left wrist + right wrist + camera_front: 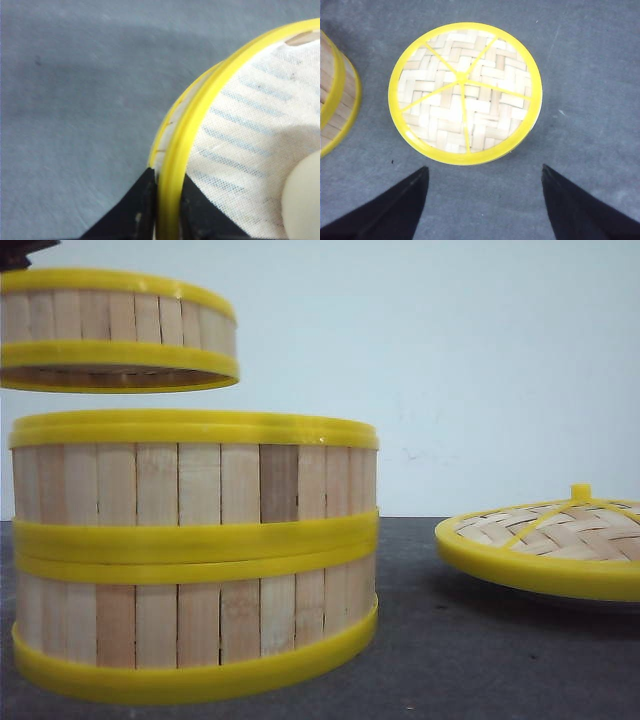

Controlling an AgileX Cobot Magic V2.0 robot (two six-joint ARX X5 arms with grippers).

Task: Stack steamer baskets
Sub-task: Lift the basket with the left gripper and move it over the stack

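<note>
Two steamer baskets [195,550] stood stacked on the grey counter [480,660], and the third basket [115,330] hung in the air above that stack, off toward its left side rather than centred over it. In the front view there was a clear gap between the raised basket's lower rim and the stack's top rim.

The left gripper [167,210] was clenched on the raised basket's yellow rim [185,150], one jaw outside the wall and one inside, where a white cloth liner [245,130] showed. That was a thin, one-sided hold, so the basket could tip or slip if lowered quickly.

The main risk was the offset: set down as it hung, the basket would likely catch the stack's rim on one edge, sit crooked, or push the stack sideways. It needed shifting toward the stack's centre first, I judged.

The right gripper [482,200] hovered with jaws released, wide apart and holding nothing, above the woven lid [464,92], which lay on the counter to the right of the stack and well apart from it.
</note>
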